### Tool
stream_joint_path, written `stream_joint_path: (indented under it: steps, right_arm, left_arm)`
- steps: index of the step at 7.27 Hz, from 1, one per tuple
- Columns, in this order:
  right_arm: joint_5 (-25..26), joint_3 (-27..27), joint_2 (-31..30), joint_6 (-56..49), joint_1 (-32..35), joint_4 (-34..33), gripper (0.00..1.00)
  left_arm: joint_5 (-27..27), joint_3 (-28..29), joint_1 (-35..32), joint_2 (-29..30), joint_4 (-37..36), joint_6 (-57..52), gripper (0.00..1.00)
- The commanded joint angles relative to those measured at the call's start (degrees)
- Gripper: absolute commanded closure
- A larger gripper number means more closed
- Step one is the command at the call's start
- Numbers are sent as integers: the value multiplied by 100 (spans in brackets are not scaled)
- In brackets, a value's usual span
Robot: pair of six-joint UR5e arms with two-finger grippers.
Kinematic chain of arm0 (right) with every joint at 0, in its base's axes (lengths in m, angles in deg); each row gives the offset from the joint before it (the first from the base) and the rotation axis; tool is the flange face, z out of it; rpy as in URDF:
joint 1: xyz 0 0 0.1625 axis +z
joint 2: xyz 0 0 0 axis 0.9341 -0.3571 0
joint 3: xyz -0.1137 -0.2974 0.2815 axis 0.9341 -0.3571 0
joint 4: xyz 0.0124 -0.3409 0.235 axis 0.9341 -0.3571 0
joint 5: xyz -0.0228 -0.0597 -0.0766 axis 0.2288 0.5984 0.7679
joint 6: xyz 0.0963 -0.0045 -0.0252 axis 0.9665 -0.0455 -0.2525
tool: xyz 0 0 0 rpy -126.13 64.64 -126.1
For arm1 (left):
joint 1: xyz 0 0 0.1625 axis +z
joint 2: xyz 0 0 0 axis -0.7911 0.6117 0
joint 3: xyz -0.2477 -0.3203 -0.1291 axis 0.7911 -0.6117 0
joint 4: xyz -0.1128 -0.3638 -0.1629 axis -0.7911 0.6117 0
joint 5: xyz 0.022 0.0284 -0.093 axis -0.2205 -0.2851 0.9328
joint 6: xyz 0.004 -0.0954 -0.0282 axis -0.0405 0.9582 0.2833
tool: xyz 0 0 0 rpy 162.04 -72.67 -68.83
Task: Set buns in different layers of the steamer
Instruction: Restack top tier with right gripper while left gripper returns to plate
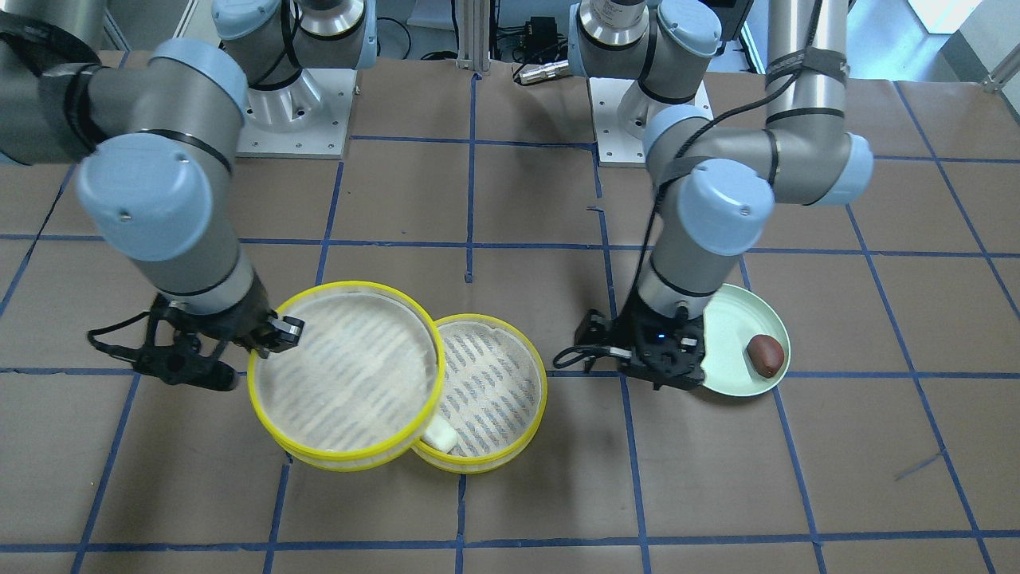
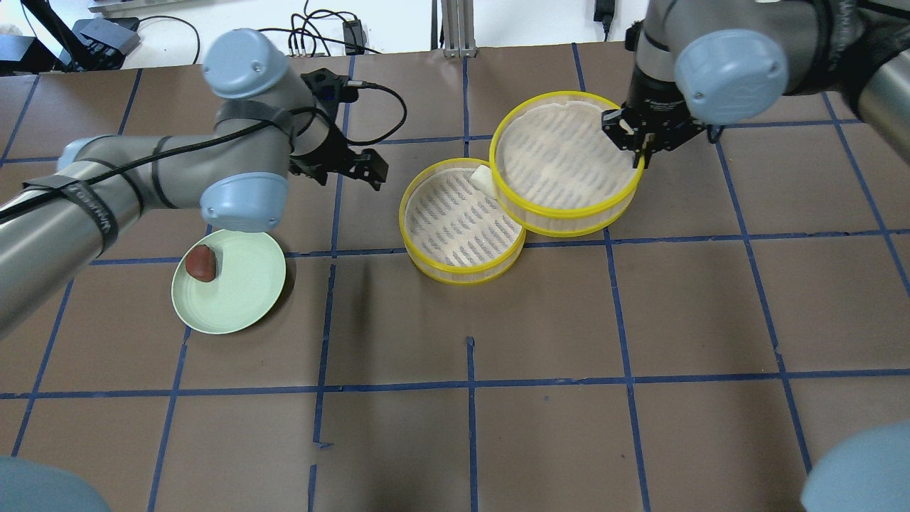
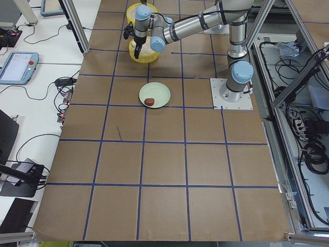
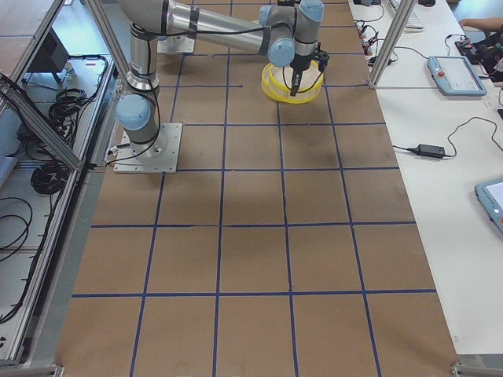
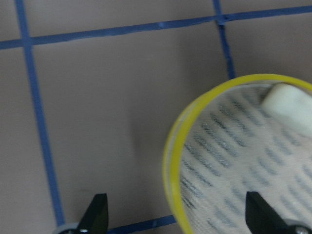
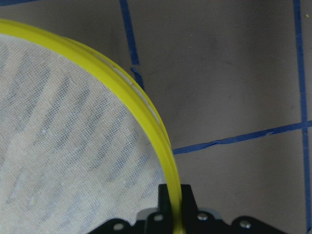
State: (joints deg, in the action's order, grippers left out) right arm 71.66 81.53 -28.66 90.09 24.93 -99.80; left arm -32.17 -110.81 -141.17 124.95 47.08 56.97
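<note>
The right gripper [image 2: 635,146] is clamped on the yellow rim of one steamer tray [image 2: 561,160], one finger inside the rim and one outside, at the tray's far right edge. That tray is empty and overlaps the far right part of the second tray [image 2: 455,220], which sits on the brown table [image 2: 469,427]. The white bun [image 2: 483,178] lies in this lower tray against its far wall, half hidden under the held one. Well off to the left, the reddish-brown bun [image 2: 201,264] rests near the edge of the pale green plate [image 2: 242,291]. The left gripper [image 2: 366,171] hangs between plate and trays, fingers spread, holding nothing.
</note>
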Motion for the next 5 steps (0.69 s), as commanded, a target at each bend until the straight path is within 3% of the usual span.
stream_joint_path:
  steps: [1,3,4,5]
  right_arm:
    - [-31,-463,500,1453,783,35,94]
    - [-283,-446,588,2001,1056,44,94]
    - [-277,-411,597,1977,1180,27,94]
    - [-312,-228,571,1916,1172,-52,93]
  left_arm:
    - [-3,-790,1420,-250,84,-1843,0]
    - [-151,-1152,2179,-146,66,-2439,0]
    - [-805,-1127,2199,-119,31,-2387,1]
    - [-968,-1109,2217,-110,31,-2387,1]
